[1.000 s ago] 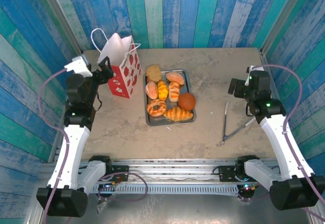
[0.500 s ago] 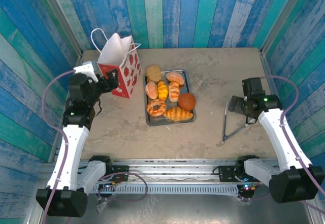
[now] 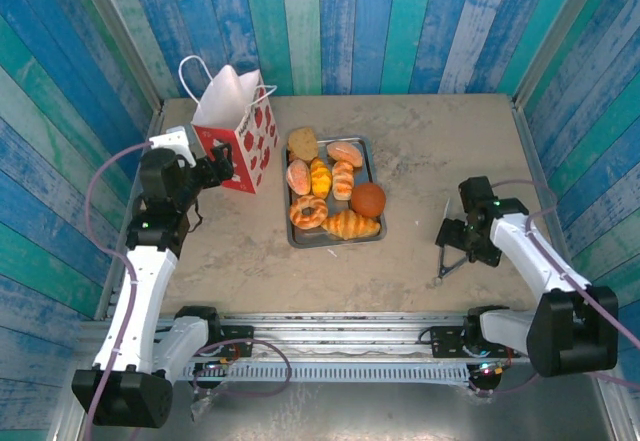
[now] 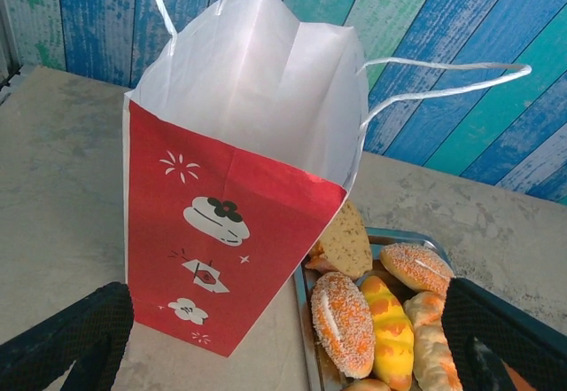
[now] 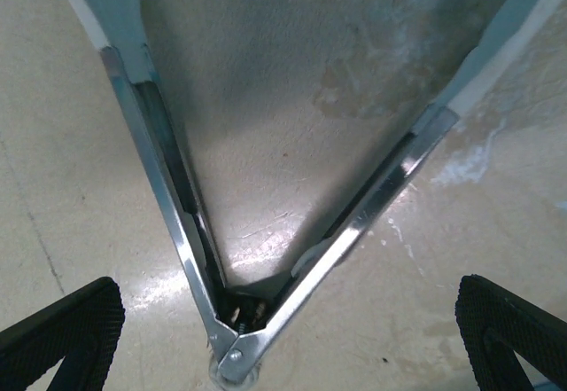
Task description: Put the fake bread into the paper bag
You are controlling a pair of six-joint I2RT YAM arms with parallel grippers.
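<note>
The fake bread (image 3: 330,193), several glossy golden and orange pastries, lies on a grey metal tray (image 3: 292,233) at the table's middle. The paper bag (image 3: 238,133), white above and red below, stands upright just left of the tray with its mouth open. My left gripper (image 3: 218,166) hovers open at the bag's near-left side; in the left wrist view the paper bag (image 4: 239,196) and some of the bread (image 4: 345,320) lie ahead of the left gripper (image 4: 283,329). My right gripper (image 3: 455,236) is open, low over metal tongs (image 5: 239,320), holding nothing.
The tongs (image 3: 441,261) lie on the table right of the tray, hinge toward the near edge, arms spread apart. Blue and green plank walls enclose the table on three sides. The bag's cord handles (image 4: 443,81) stick out sideways.
My right arm has swung down and toward the near edge, lowering its gripper over the tongs' hinge. The left gripper has edged slightly closer to the bag.
</note>
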